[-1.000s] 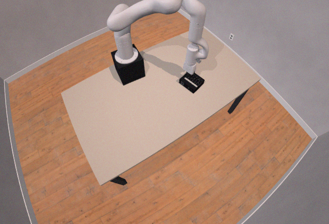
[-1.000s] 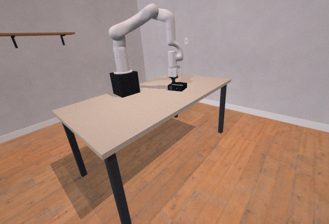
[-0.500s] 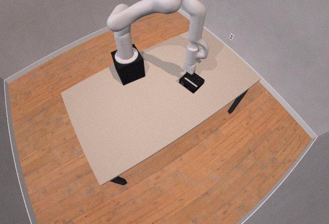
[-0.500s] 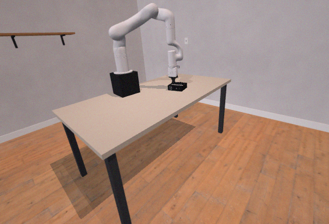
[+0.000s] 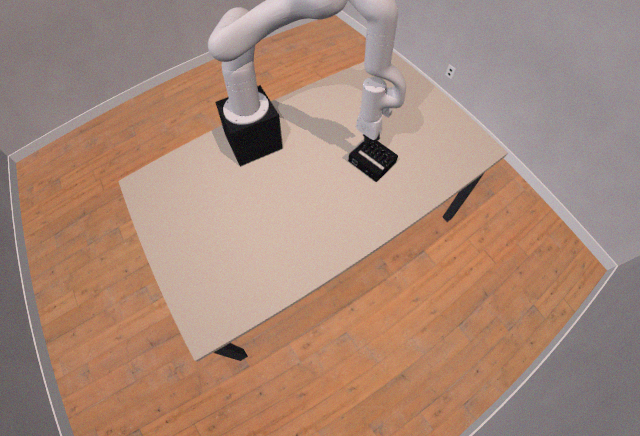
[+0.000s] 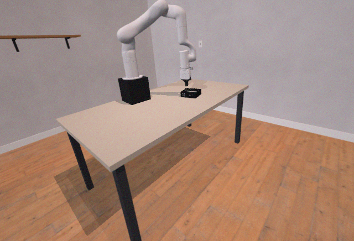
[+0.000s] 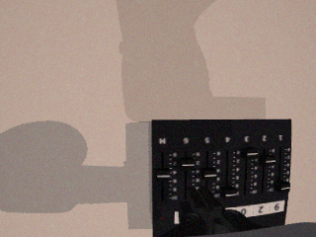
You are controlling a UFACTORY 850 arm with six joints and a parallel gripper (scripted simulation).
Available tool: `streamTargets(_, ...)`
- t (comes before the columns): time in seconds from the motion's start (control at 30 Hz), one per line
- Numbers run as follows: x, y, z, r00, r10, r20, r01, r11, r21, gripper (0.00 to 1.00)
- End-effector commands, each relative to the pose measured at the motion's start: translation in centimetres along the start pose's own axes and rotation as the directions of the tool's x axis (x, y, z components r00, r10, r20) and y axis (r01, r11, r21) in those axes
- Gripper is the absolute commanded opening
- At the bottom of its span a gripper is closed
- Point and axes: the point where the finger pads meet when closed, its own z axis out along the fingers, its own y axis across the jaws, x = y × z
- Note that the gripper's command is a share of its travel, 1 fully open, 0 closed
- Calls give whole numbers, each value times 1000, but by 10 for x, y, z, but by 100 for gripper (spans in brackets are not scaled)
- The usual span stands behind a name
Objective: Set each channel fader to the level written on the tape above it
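The lighting desk (image 5: pixel 373 159) is a small black box on the beige table, also in the exterior view (image 6: pixel 190 92) and the wrist view (image 7: pixel 221 174). Its top holds several faders in a row, with caps at different heights. A white tape strip (image 7: pixel 257 211) with digits runs along its near edge, partly covered by my fingers. My gripper (image 7: pixel 195 203) is shut and empty, its dark fingertips pointing down onto the desk near the second fader (image 7: pixel 190 166) from the left. It shows in the top view (image 5: pixel 370 138) and in the exterior view (image 6: pixel 186 82) just over the desk's rear edge.
The arm's black base block (image 5: pixel 249 130) stands on the table to the left of the desk. The table's far right edge (image 5: pixel 467 111) is well away from the desk.
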Motion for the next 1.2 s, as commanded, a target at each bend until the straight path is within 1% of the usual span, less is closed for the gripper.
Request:
streamTargets(0.0,1,1,-5,1000,0,22,0,1000,26,0)
streamTargets(0.3,1,1,-5,1000,0,22,0,1000,26,0)
streamTargets(0.33,1,1,-5,1000,0,22,0,1000,26,100)
streamTargets(0.5,1,1,-6,1000,0,22,0,1000,26,100)
streamTargets(0.63,1,1,-14,1000,0,22,0,1000,26,100)
streamTargets(0.77,1,1,-29,1000,0,22,0,1000,26,100)
streamTargets(1.0,2,2,-62,1000,0,22,0,1000,26,100)
streamTargets(1.07,2,2,-62,1000,0,22,0,1000,26,100)
streamTargets(1.17,2,3,-74,1000,0,22,0,1000,26,100)
